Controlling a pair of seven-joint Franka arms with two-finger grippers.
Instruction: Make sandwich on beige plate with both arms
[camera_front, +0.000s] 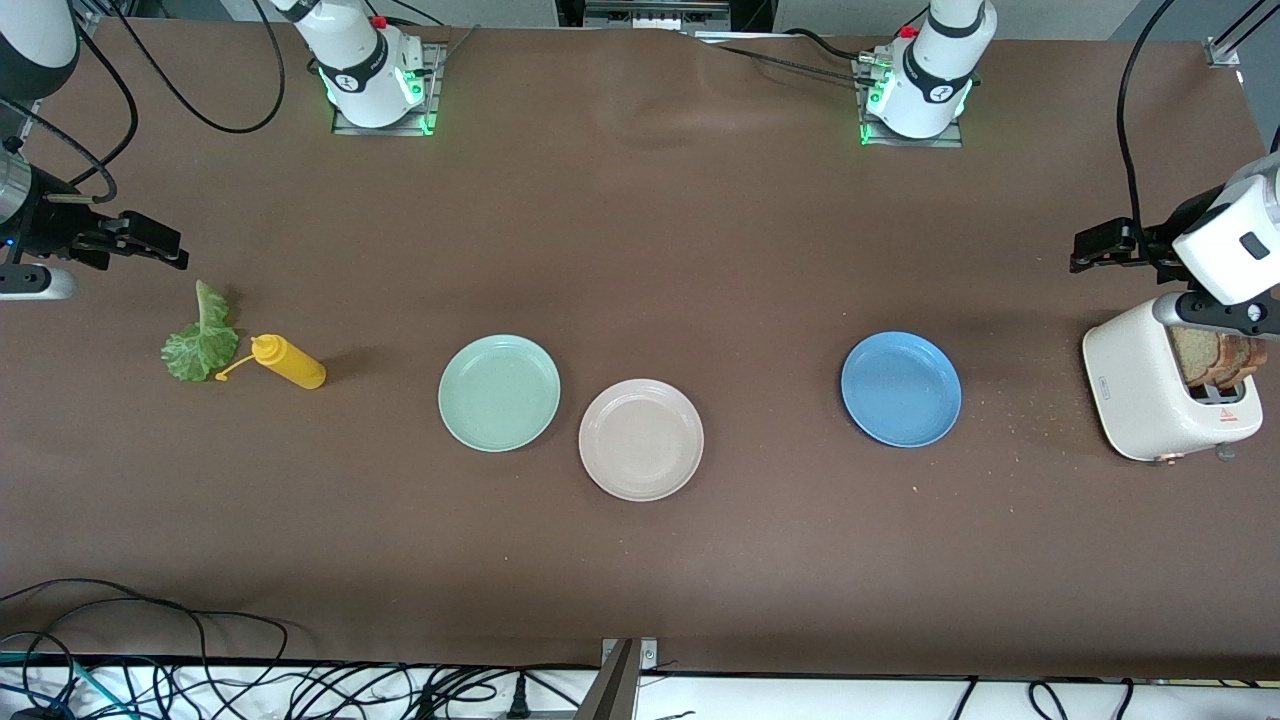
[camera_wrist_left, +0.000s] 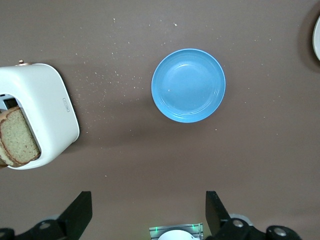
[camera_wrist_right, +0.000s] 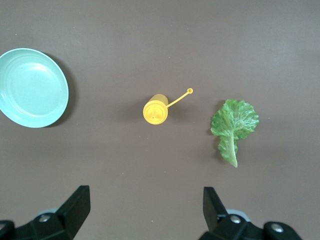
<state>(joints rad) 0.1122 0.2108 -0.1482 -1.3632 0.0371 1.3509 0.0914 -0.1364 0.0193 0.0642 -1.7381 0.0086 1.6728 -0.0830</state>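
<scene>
The beige plate (camera_front: 641, 439) sits empty near the table's middle, near the mint-green plate (camera_front: 499, 392). Two brown bread slices (camera_front: 1215, 358) stand in the white toaster (camera_front: 1150, 395) at the left arm's end; they also show in the left wrist view (camera_wrist_left: 17, 139). The green lettuce leaf (camera_front: 203, 337) lies flat at the right arm's end and shows in the right wrist view (camera_wrist_right: 233, 124). My left gripper (camera_front: 1100, 247) hangs open and empty above the table beside the toaster. My right gripper (camera_front: 150, 243) hangs open and empty above the table near the lettuce.
A yellow squeeze bottle (camera_front: 288, 362) stands beside the lettuce, its cap dangling on a strap. A blue plate (camera_front: 901, 389) lies between the beige plate and the toaster. Crumbs are scattered around the toaster. Cables hang along the table's front edge.
</scene>
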